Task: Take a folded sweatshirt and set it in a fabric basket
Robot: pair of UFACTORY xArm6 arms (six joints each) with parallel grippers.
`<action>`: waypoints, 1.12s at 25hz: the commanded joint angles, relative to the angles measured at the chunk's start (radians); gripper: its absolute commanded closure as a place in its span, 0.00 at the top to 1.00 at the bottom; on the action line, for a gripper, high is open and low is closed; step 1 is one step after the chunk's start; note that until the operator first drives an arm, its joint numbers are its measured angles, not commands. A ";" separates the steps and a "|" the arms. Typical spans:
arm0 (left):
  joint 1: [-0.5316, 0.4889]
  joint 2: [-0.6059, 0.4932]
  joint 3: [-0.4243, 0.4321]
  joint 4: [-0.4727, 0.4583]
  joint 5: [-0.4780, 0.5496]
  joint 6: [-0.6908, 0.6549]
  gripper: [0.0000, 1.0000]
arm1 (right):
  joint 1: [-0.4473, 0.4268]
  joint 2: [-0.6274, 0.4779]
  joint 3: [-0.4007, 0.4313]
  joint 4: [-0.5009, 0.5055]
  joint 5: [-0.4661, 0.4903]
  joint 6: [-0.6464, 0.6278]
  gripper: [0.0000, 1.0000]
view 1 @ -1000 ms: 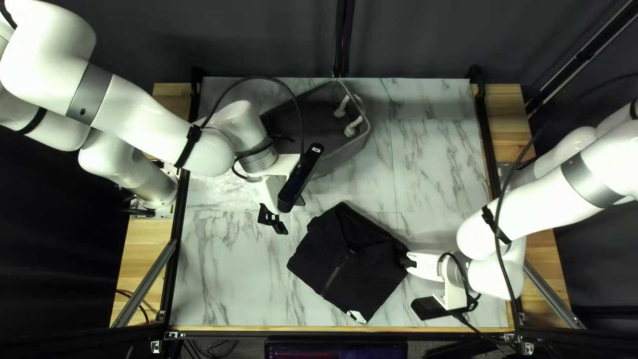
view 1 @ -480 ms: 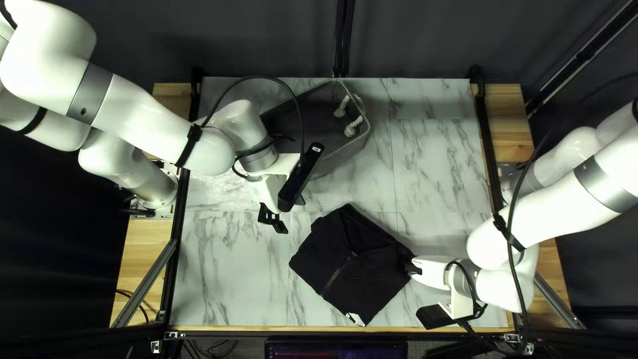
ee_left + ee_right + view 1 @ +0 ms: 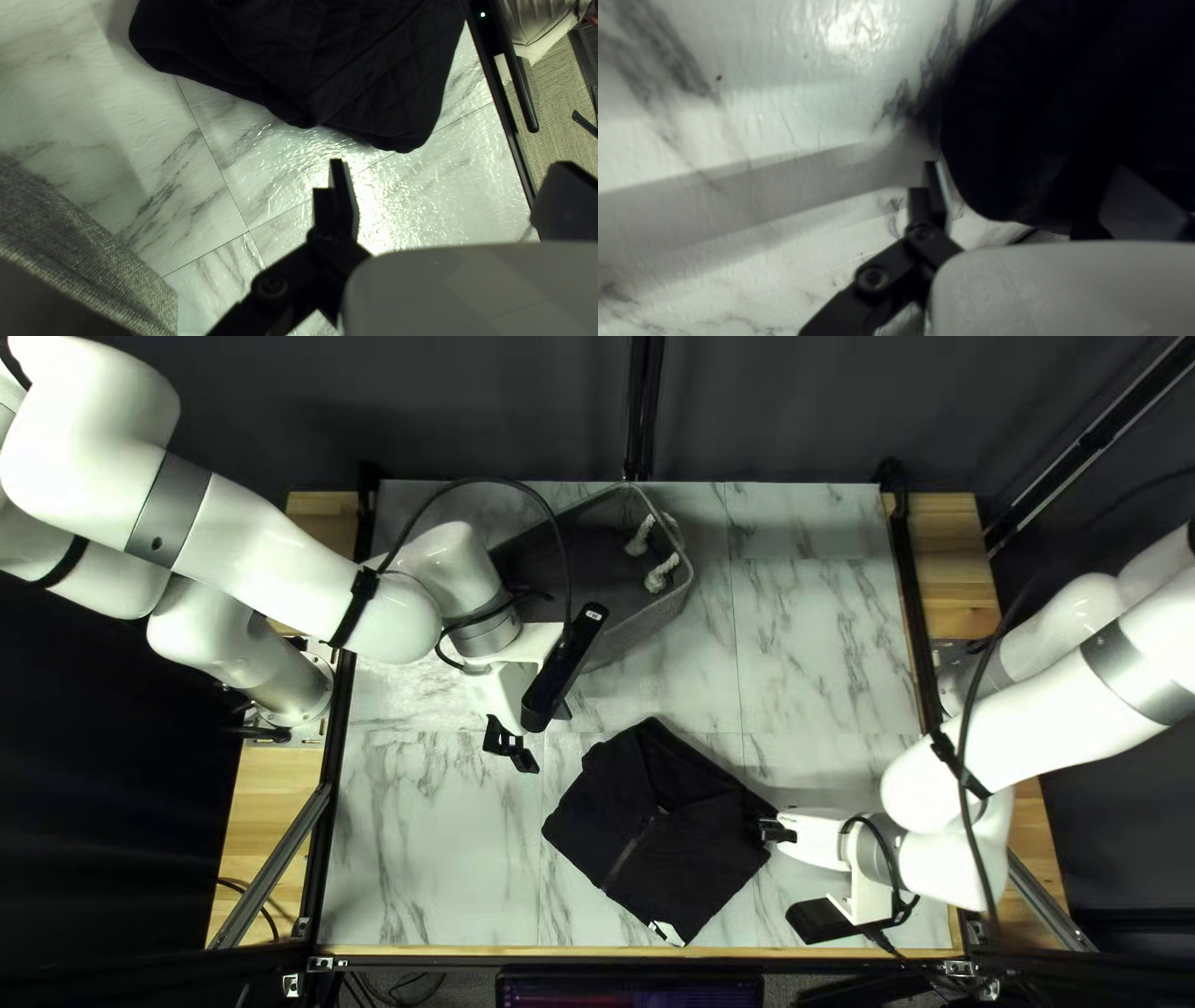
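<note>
Sweatshirt [image 3: 660, 834], folded, lies on the table [image 3: 809, 647] at the right gripper [image 3: 1027, 166], which stands wide, with the cloth's rounded edge reaching in between its fingers. One finger is just beside that edge, the other up against or over the dark cloth; I cannot tell which, and nothing looks pinched.

The step in hand seems to be getting hold of this near edge. To do it well, I would ease the lower finger under every layer before closing, deep enough that the fold comes up as one wad; a shallow bite could lift only the top layer and let the rest unroll. Past the sweatshirt, the left gripper [image 3: 450, 164] is also wide and holds nothing, a strip of bare table between it and the cloth. It would do well to take the opposite side, so both lift level towards the basket [image 3: 635, 635].

The right wrist view gives the edge close up but misses the zip [image 3: 632, 846] and, farther along, the white tag [image 3: 669, 931], both plain in the top left view. The left wrist view adds quilting and, beside its gripper, the basket's woven wall; only from above do the rope handles [image 3: 660, 570] show.
</note>
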 commanded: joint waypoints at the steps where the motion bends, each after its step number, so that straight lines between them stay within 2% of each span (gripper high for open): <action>1: 0.001 0.006 -0.005 0.003 0.003 -0.001 1.00 | 0.019 -0.039 0.014 0.026 0.030 -0.020 1.00; 8: -0.002 0.010 -0.006 0.009 0.000 -0.013 1.00 | 0.007 0.012 -0.022 -0.012 -0.023 -0.053 1.00; 12: -0.002 0.008 -0.002 0.013 0.001 -0.020 1.00 | 0.021 -0.007 -0.037 0.008 -0.009 -0.116 1.00; 20: -0.003 0.011 -0.003 0.019 0.003 -0.030 1.00 | 0.018 -0.013 -0.037 -0.003 -0.049 -0.206 1.00; 28: -0.004 0.008 0.005 0.019 0.000 -0.035 1.00 | -0.052 0.044 -0.055 0.066 -0.180 -0.389 1.00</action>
